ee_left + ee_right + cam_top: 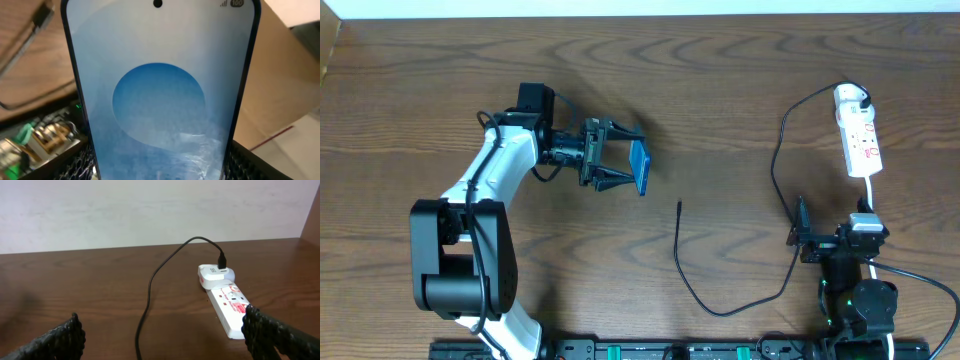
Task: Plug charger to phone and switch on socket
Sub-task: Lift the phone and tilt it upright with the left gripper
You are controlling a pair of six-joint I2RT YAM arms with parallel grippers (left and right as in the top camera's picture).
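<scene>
We see the left gripper (623, 160) clamped on the phone (640, 167), holding it on edge left of centre. The right gripper (798, 232) gapes wide, empty, near the socket (860, 135). The charger (678, 250) is plugged in there, and its free tip lies on the table (740, 80), apart from the phone.

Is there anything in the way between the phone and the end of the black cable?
No, nothing visible. The left gripper holds the phone, and only table lies between it and the loose end of the cable.
</scene>
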